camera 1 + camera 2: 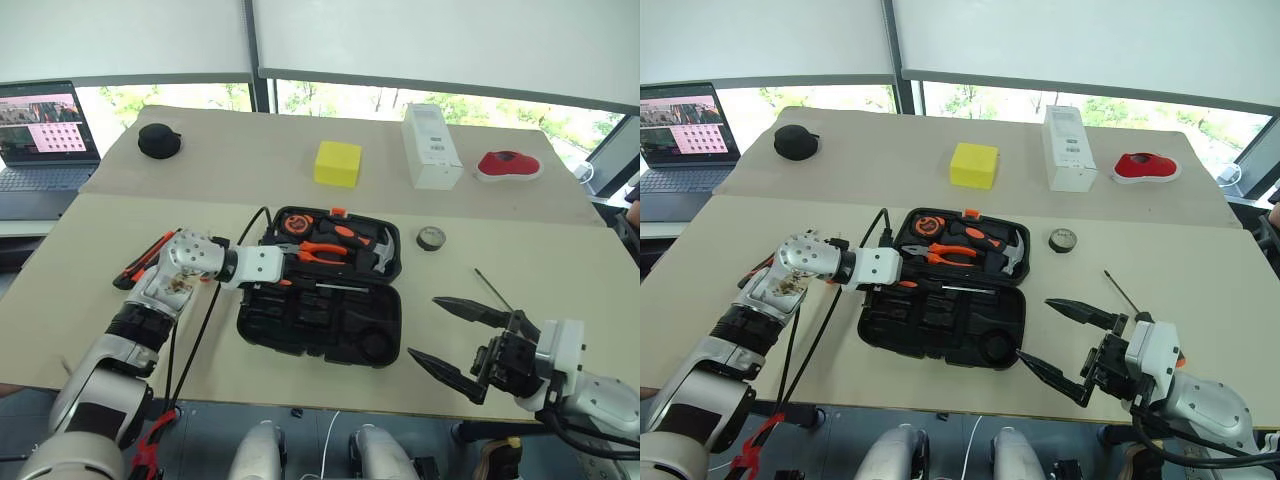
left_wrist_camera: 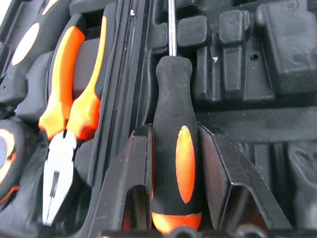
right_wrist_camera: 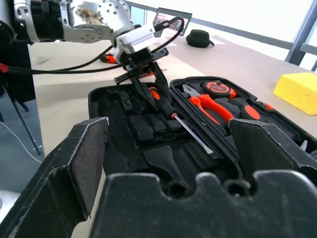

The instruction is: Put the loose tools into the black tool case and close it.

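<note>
The black tool case (image 1: 300, 330) lies open in the middle of the table, its moulded recesses facing up. My left gripper (image 1: 290, 272) is shut on the handle of a black-and-orange screwdriver (image 2: 173, 99), which it holds low over the case beside the hinge. The shaft (image 1: 340, 287) lies along the inner half. Half hidden behind my left arm, an orange-and-black utility knife (image 1: 140, 265) rests on the table. A small dark tape roll (image 1: 431, 238) sits right of the case. A long thin screwdriver shaft (image 1: 492, 290) shows behind my right gripper (image 1: 425, 327), which is open and holds nothing.
Orange-handled pliers (image 1: 322, 252), a hammer (image 1: 375, 255) and a tape measure (image 1: 296, 224) sit in the case's far half. At the back stand a yellow block (image 1: 338, 163), a white box (image 1: 431, 146), a red object (image 1: 508, 165), a round black pouch (image 1: 159, 140) and a laptop (image 1: 42, 135).
</note>
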Controlling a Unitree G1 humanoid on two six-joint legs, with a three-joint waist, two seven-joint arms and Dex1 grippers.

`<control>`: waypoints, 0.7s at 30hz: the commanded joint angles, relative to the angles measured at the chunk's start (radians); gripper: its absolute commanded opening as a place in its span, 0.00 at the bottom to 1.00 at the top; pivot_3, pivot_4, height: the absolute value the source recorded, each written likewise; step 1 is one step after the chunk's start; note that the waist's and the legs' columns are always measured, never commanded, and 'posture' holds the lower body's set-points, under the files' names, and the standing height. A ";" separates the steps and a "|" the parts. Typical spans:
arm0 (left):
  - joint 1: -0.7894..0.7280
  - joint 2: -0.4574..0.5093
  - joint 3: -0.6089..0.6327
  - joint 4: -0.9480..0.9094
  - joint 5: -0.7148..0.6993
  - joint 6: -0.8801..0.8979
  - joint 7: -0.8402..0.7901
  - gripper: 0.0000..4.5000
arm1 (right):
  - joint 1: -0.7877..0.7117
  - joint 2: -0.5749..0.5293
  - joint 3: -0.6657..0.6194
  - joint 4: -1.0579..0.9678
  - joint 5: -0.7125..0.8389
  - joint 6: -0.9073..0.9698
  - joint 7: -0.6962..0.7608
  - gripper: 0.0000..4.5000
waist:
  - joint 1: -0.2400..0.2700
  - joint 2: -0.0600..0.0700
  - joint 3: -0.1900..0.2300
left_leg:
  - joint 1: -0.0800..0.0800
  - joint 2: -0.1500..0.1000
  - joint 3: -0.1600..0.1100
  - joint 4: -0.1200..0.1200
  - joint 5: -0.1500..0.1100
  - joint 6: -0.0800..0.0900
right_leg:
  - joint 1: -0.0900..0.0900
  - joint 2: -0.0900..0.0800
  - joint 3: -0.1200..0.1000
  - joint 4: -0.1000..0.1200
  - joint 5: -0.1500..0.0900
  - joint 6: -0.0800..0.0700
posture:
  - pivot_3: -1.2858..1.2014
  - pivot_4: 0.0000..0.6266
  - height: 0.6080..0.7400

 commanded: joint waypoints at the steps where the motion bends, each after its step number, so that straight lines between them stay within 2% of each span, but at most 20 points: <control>1: -0.015 -0.004 -0.006 -0.010 0.025 -0.005 0.003 0.20 | 0.005 -0.004 0.004 -0.037 0.011 0.010 -0.003 1.00 | 0.001 0.000 0.000 | 0.000 0.000 0.000 0.000 0.000 0.000 | 0.000 0.000 0.000 0.000 0.000 0.000 | 0.52 0.24 1.00; 2: -0.011 -0.008 0.000 -0.023 0.018 0.028 0.001 0.20 | 0.003 -0.004 0.008 -0.036 0.012 0.013 -0.002 1.00 | 0.001 0.000 0.000 | 0.000 0.000 0.000 0.000 0.000 0.000 | 0.000 0.000 0.000 0.000 0.000 0.000 | 0.52 0.24 1.00; 4: 0.000 -0.014 0.013 -0.050 0.000 0.072 0.003 0.42 | 0.002 -0.004 0.016 -0.035 0.013 0.017 -0.001 1.00 | 0.002 0.000 0.000 | 0.000 0.000 0.000 0.001 0.000 0.000 | 0.000 0.000 0.000 0.001 0.000 0.000 | 0.52 0.24 1.00; 5: 0.006 -0.019 0.023 -0.065 -0.013 0.086 0.009 0.45 | 0.002 -0.003 0.020 -0.035 0.012 0.019 -0.001 1.00 | 0.003 0.000 0.000 | 0.000 0.000 0.000 0.002 0.000 0.000 | 0.000 0.000 0.000 0.001 0.000 0.000 | 0.52 0.24 1.00; 10: 0.063 -0.058 0.131 -0.154 -0.164 0.185 0.027 0.83 | 0.003 0.001 0.035 -0.032 0.010 0.025 -0.004 1.00 | 0.004 0.000 0.000 | 0.000 0.000 -0.001 0.004 0.000 0.000 | 0.001 0.000 -0.001 0.002 0.000 0.000 | 0.52 0.24 1.00; 15: 0.135 -0.063 0.227 -0.225 -0.299 0.294 0.022 0.83 | 0.011 0.005 0.033 -0.009 0.007 0.020 -0.001 1.00 | 0.000 0.000 0.000 | -0.001 0.001 -0.002 0.005 0.000 0.000 | 0.001 0.000 -0.001 0.002 0.000 0.000 | 0.52 0.24 1.00; 18: 0.143 -0.096 0.253 -0.202 -0.311 0.315 0.076 0.67 | 0.011 0.010 0.034 0.006 0.003 0.015 0.000 1.00 | 0.001 0.000 0.000 | 0.000 0.001 -0.002 0.005 0.000 0.000 | 0.001 0.000 -0.002 0.003 0.000 0.000 | 0.52 0.24 1.00; 21: 0.144 -0.147 0.245 -0.148 -0.298 0.317 0.117 0.42 | 0.011 0.016 0.039 0.014 -0.003 0.010 -0.001 1.00 | 0.004 0.000 0.000 | 0.000 0.000 -0.002 0.006 0.000 0.000 | 0.002 0.000 -0.002 0.003 0.000 0.001 | 0.52 0.24 1.00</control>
